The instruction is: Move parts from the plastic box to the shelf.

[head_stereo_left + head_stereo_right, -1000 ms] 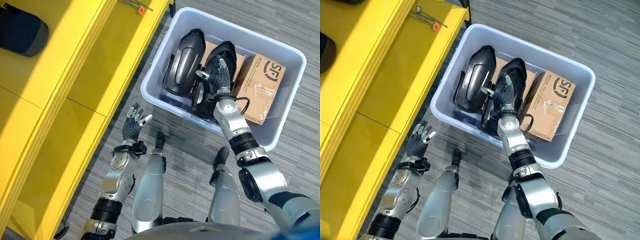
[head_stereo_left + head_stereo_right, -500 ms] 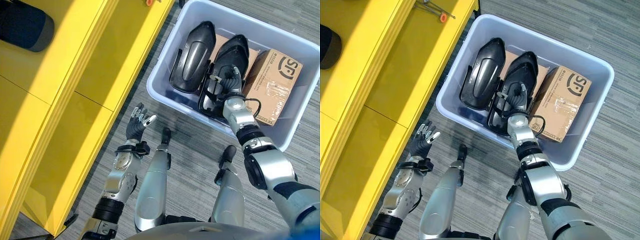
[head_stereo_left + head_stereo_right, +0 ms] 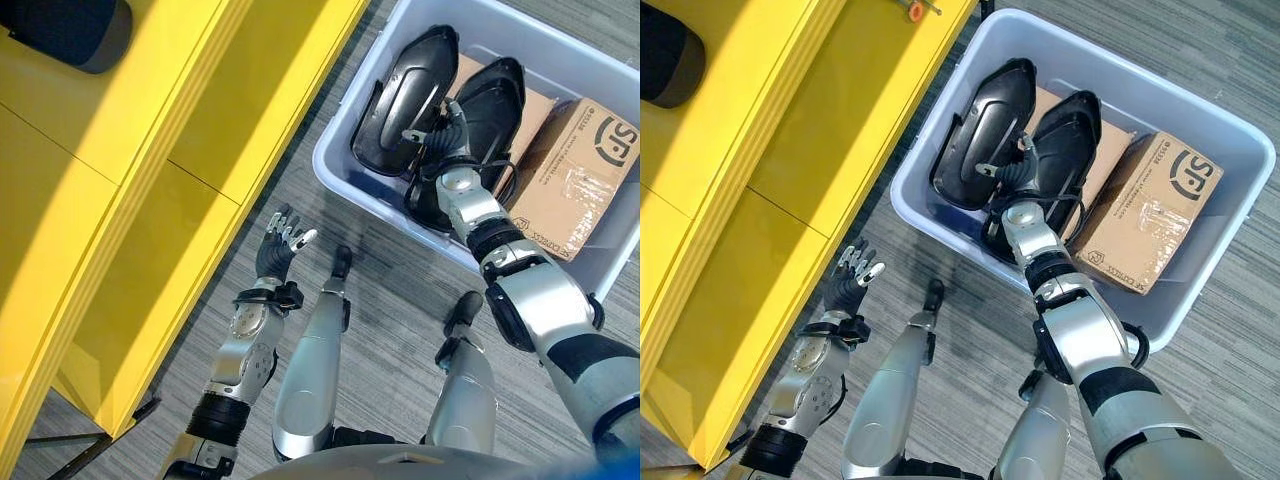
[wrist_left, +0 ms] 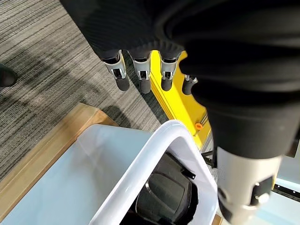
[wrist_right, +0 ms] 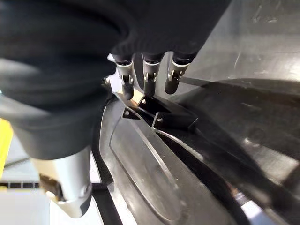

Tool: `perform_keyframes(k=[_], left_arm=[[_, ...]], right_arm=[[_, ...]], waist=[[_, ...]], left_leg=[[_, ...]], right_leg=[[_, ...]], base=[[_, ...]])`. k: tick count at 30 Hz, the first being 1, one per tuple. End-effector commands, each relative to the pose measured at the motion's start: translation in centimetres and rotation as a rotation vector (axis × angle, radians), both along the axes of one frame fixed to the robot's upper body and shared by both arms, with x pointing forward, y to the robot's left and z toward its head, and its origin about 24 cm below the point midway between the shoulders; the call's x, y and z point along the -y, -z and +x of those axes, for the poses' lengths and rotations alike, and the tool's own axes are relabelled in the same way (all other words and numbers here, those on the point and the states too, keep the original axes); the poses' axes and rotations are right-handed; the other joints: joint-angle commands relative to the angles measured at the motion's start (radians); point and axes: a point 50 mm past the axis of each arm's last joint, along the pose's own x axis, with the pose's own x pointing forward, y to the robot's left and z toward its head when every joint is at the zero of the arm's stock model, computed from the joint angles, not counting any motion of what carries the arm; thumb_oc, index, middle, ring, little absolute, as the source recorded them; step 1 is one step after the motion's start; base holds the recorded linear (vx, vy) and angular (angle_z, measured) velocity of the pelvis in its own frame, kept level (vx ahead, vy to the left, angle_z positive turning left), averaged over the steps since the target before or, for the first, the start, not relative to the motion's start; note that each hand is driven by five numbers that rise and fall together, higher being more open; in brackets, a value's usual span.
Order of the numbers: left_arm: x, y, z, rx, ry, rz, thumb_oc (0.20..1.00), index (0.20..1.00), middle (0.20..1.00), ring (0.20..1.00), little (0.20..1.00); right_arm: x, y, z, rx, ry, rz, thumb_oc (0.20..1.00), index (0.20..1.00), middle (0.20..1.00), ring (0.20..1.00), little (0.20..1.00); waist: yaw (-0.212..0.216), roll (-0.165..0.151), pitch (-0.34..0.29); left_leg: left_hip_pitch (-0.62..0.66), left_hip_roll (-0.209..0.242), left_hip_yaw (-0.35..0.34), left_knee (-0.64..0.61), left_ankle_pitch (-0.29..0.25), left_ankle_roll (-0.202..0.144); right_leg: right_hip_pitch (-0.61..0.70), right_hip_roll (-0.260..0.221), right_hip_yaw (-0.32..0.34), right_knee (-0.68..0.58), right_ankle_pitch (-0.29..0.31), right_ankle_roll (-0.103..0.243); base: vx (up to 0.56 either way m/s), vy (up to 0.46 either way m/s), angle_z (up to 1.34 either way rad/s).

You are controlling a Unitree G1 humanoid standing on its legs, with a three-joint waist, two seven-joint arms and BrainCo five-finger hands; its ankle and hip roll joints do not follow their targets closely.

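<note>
You have two black parts in the plastic box: a left black part and a right black part, both long moulded shells lying side by side, leaning across the box's left half. Beside them sit two cardboard boxes: a larger one in the box's right half, and a flatter one tucked under the right black part, only its edges showing.

Your right hand is down in the box, in the gap between the two parts. In the right wrist view its fingers reach out nearly straight, their dark tips at a small bracket on the edge of the left black part; they are not wrapped round anything, so read the hand as open. Whether the tips actually touch the part, you cannot tell.

Your left hand is held up over the floor, well apart from the box, between it and the shelf, fingers spread and relaxed, holding nothing.

The yellow shelf runs along your left, with one dark rounded object lying on its far end and a small orange-tipped item near its edge. Everything stands on grey striped carpet. The left wrist view also shows a strip of wooden edging along the foot of the box's outer wall.
</note>
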Motion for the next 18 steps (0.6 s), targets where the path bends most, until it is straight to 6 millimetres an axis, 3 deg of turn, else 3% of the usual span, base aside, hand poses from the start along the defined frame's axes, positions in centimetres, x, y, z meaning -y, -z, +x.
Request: perform_keyframes(k=[1,8,11,18], left_arm=[[-0.9,-4.0,0.0,0.200,-0.027,-0.014,1.000,1.000,1.000,1.000,1.000],[-1.0,-4.0,0.0,0.203,-0.043,-0.022,1.000,1.000,1.000,1.000,1.000],[-1.2,-3.9,0.1,0.193,-0.058,-0.025,1.000,1.000,1.000,1.000,1.000],[-2.2,-3.8,0.2,0.182,-0.129,-0.015,1.000,1.000,1.000,1.000,1.000]], right_arm=[[-5.7,-6.2,-0.2,0.216,-0.214,-0.059,1.000,1.000,1.000,1.000,1.000],[-6.4,-5.2,-0.8,0.216,-0.265,-0.087,1.000,1.000,1.000,1.000,1.000],[-5.7,-5.3,-1.2,0.253,-0.267,-0.067,1.000,1.000,1.000,1.000,1.000],[-3.5,-6.7,-4.7,0.468,-0.277,-0.016,1.000,1.000,1.000,1.000,1.000]], waist=[[0.045,-0.013,0.054],[0.040,-0.020,0.054],[0.029,-0.028,0.054],[-0.020,-0.059,0.054]], left_leg=[[-0.067,0.045,-0.079,-0.007,-0.028,-0.007],[-0.076,0.047,-0.077,-0.002,-0.032,-0.007],[-0.079,0.048,-0.074,0.002,-0.034,-0.006],[-0.086,0.057,-0.072,0.008,-0.037,-0.005]], right_leg=[[0.091,-0.045,0.022,-0.006,0.107,-0.027],[0.081,-0.044,0.024,-0.003,0.104,-0.029],[0.073,-0.041,0.028,0.000,0.104,-0.029],[0.057,-0.035,0.042,0.002,0.104,-0.022]], base=[[0.01,0.013,0.07],[0.00,0.002,0.01],[0.00,0.001,0.01],[0.00,0.000,0.00]])
